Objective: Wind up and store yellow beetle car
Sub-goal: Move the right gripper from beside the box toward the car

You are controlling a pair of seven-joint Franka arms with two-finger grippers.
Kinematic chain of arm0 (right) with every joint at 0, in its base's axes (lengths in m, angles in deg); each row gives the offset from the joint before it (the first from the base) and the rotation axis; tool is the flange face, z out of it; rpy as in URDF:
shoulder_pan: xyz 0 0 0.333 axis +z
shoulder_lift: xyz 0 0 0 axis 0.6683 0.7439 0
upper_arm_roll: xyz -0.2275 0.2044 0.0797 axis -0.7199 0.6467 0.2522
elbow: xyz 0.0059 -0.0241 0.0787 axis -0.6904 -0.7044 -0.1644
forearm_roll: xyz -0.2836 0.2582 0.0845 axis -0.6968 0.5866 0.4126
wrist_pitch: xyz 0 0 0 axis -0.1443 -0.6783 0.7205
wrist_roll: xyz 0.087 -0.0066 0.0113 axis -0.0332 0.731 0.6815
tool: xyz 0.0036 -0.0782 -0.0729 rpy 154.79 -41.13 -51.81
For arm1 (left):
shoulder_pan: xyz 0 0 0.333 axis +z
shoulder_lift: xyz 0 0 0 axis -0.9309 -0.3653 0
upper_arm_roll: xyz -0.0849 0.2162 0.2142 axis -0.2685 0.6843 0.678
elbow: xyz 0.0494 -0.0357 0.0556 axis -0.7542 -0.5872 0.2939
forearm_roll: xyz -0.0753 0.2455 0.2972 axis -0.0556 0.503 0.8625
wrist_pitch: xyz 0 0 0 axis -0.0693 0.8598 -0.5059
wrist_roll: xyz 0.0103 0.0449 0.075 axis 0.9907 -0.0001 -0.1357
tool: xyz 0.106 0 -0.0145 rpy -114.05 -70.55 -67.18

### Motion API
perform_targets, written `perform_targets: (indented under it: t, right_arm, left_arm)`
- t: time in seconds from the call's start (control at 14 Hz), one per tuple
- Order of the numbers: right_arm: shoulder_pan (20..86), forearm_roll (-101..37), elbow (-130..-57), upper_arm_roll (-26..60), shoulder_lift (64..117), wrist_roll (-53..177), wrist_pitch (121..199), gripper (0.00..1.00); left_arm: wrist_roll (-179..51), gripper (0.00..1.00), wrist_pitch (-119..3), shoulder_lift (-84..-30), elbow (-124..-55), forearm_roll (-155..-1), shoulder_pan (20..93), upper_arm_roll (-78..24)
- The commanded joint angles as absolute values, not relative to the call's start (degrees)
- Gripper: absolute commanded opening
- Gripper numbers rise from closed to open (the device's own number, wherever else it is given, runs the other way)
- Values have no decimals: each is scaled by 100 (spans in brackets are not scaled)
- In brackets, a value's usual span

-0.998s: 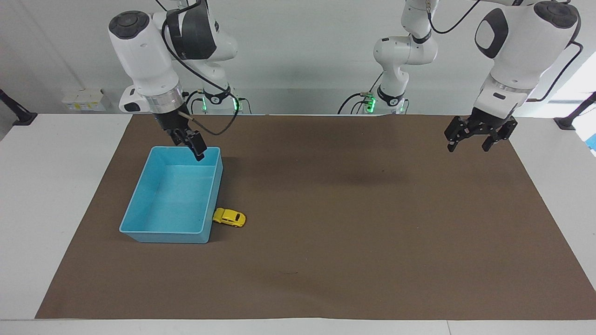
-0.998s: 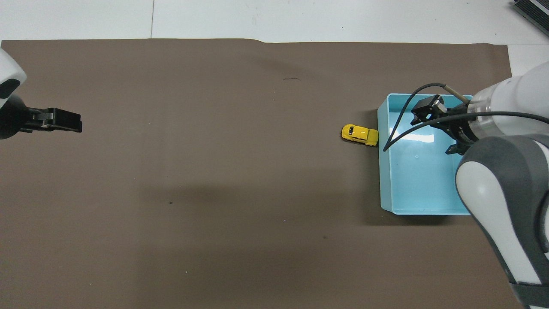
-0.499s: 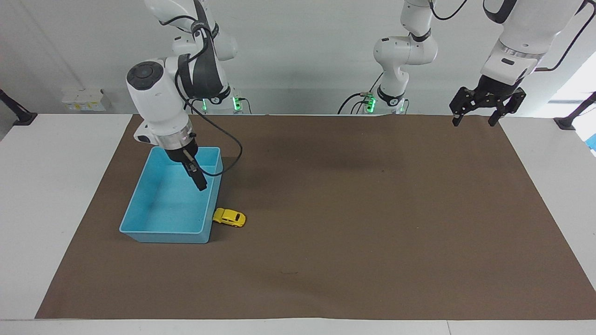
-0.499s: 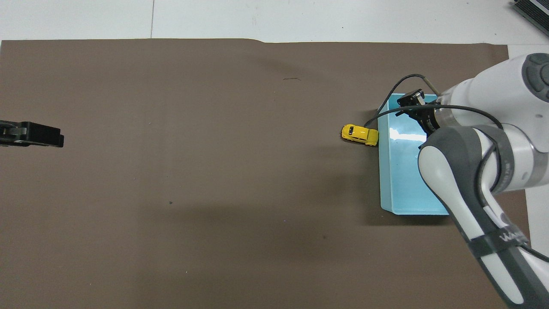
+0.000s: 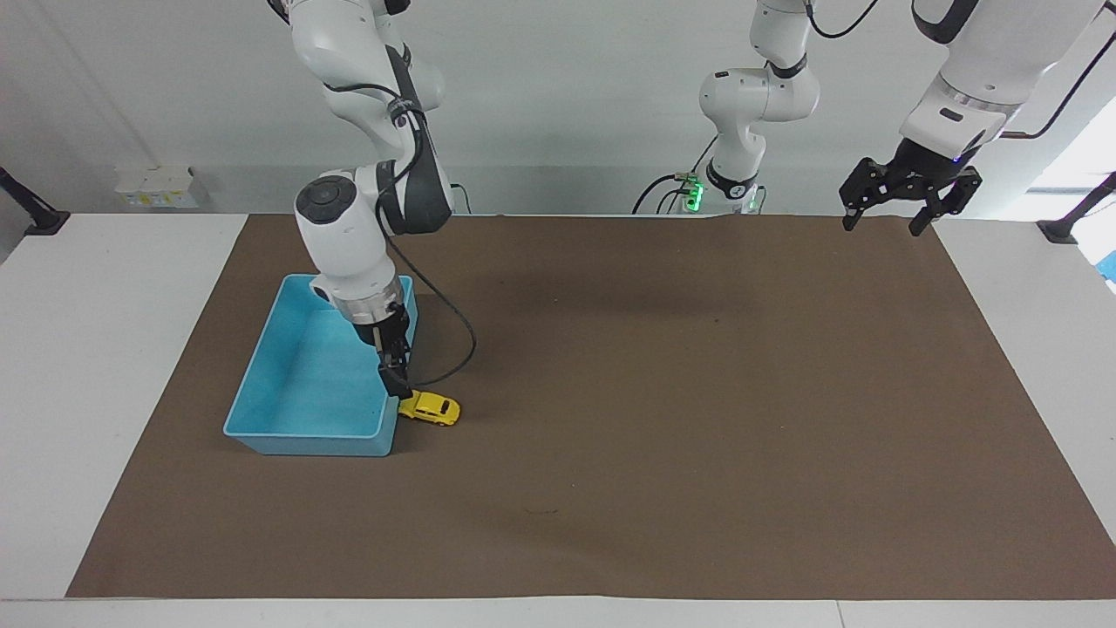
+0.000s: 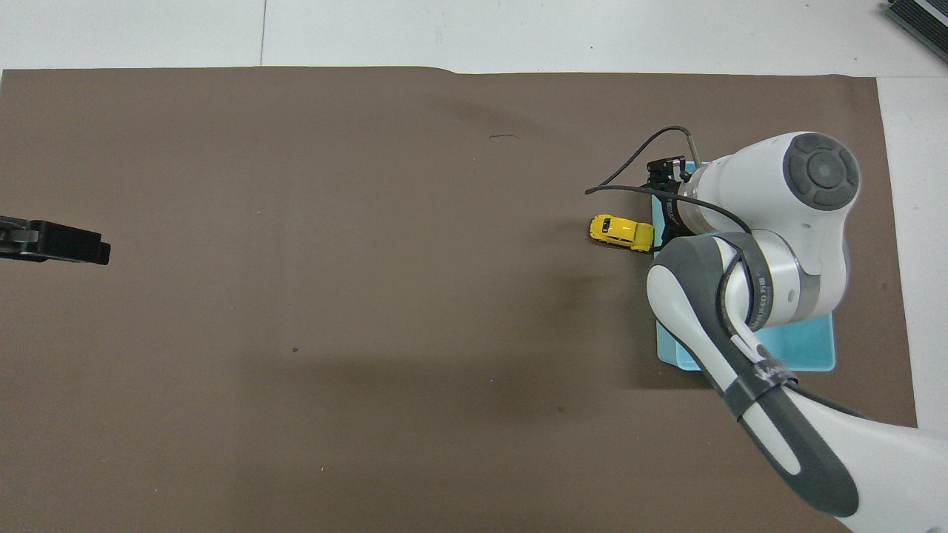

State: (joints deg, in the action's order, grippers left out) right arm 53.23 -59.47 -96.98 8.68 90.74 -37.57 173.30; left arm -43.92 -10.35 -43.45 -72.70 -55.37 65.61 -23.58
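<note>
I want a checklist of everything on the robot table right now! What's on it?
Surface: brown mat on a white table.
Job's things: yellow beetle car on the mat, against the outside wall of the light-blue bin; bin looks empty.
Clutter: black ridged object at the table's far right corner, partly out of view.
End effectors: right end effector low at the bin's wall beside the car, holding nothing; left end effector open, raised over the mat's edge at its own end, waiting.
Cables: black cable looping off the right wrist.
Surroundings: grey wall.
</note>
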Motion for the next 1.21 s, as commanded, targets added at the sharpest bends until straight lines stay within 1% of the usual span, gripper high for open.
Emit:
perform_targets:
  t: [0.0, 0.21, 0.43, 0.57, 0.71, 1.14]
  right_arm:
    - [5318, -5890, -9609, 891, 9366, -4563, 17547, 100]
    - [5441, -5890, -9433, 891, 9657, -5091, 17547, 100]
    - [5564, -5908, -9380, 891, 9797, -5233, 17556, 100]
    - [5573, -5987, -9371, 891, 9894, -5339, 17783, 100]
    - [5608, -6057, -9336, 882, 10026, -5348, 17846, 100]
    - [5573, -6189, -9450, 873, 10070, -5348, 18065, 100]
  left_arm:
    - [-4584, 100, -982, -4265, -7309, -5646, 6664, -2409]
    - [-4508, 100, -956, -4257, -7309, -5646, 6655, -2409]
    - [-4516, 100, -939, -4257, -7309, -5646, 6646, -2409]
    - [-4516, 100, -939, -4257, -7309, -5646, 6646, -2409]
    - [-4551, 100, -921, -4257, -7309, -5638, 6646, -2418]
    - [-4586, 100, -833, -4230, -7318, -5585, 6629, -2418]
